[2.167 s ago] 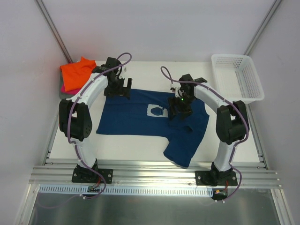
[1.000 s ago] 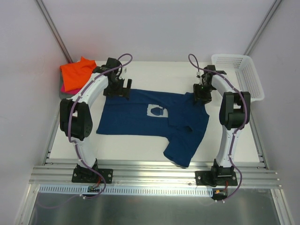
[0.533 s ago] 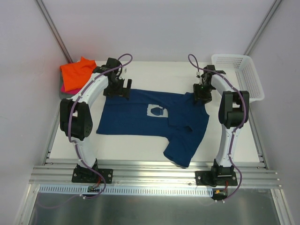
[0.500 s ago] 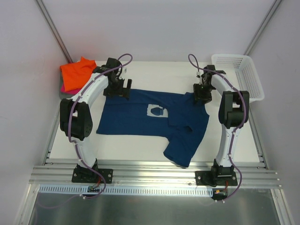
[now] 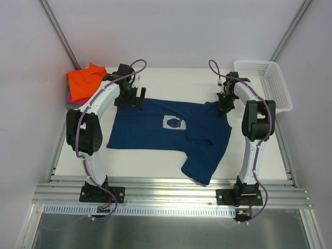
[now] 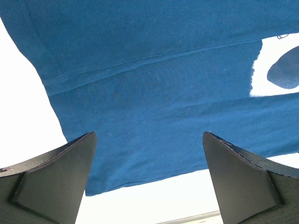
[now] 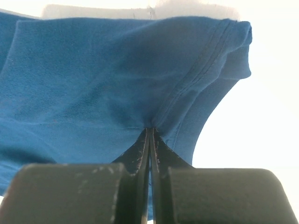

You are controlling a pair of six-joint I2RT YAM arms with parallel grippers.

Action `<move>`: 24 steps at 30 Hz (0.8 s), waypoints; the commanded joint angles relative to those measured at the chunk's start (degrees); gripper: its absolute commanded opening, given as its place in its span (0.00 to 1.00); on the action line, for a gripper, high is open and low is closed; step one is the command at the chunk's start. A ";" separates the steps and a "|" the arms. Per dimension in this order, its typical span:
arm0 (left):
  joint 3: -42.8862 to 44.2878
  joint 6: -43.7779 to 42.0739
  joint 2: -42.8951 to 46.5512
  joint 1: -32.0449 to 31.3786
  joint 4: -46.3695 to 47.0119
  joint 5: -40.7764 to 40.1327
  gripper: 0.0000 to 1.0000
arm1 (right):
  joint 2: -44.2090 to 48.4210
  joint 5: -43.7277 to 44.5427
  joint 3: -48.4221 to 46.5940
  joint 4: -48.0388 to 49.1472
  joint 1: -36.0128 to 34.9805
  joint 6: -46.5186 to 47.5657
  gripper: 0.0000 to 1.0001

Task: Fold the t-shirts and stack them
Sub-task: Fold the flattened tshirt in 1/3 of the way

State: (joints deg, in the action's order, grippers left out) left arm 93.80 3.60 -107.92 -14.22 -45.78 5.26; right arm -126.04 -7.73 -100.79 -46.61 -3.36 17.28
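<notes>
A white counter (image 5: 171,83) fills the middle of a pale, plain-walled booth. Two thin metal struts (image 5: 59,33) run diagonally up the far corners. A ribbed aluminium rail (image 5: 171,194) runs along the near edge and carries both arm bases, and a dull metal plate (image 5: 171,228) lies below it.

The navy t-shirt (image 5: 155,129) lies spread across the centre of the counter with its pale print (image 5: 173,123) facing up. One part trails toward the near right, close to the rail, and a small ridge of cloth is raised to the right of the print. At the far-left corner sits a folded orange t-shirt (image 5: 85,80) with a pink t-shirt (image 5: 69,97) showing under its edge. Both are well apart from the navy one. A white lattice basket (image 5: 280,109) stands at the far-right corner.

The left tool (image 5: 129,101) is over the shirt's far-left corner. In the wrist view its fingers (image 6: 70,163) are spread wide, with hemmed cloth and a strip of bare counter between them. They do not touch the cloth.

The right tool (image 5: 224,106) is at the shirt's far-right edge. In its own view the fingers (image 7: 135,156) are pressed together, pinching a gather of navy cloth beside a double-stitched seam.
</notes>
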 commanded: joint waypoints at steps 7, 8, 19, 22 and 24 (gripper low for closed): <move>0.51 -0.52 -0.36 -0.20 -0.45 -0.86 0.99 | 0.97 5.52 -2.57 -0.06 1.16 0.92 0.25; 0.68 -0.43 -0.54 -0.20 -0.54 -0.78 0.99 | 1.23 5.79 -2.48 0.03 1.24 1.18 0.25; 0.86 -0.52 -0.36 -0.20 -0.54 -0.95 0.99 | 0.62 4.03 -1.42 0.47 1.42 3.29 0.01; 0.68 -0.52 -0.19 -0.20 -0.45 -0.95 0.99 | 0.97 5.53 -3.35 0.47 1.42 2.94 0.01; 0.77 -0.43 -0.27 -0.20 -0.45 -1.04 0.99 | 1.14 6.58 -4.41 0.47 1.42 2.94 0.00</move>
State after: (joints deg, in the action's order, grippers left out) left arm 93.82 3.60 -109.38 -14.22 -45.78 5.28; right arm -126.15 -4.10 -101.73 -46.48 -2.59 19.00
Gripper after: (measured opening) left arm 0.992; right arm 0.012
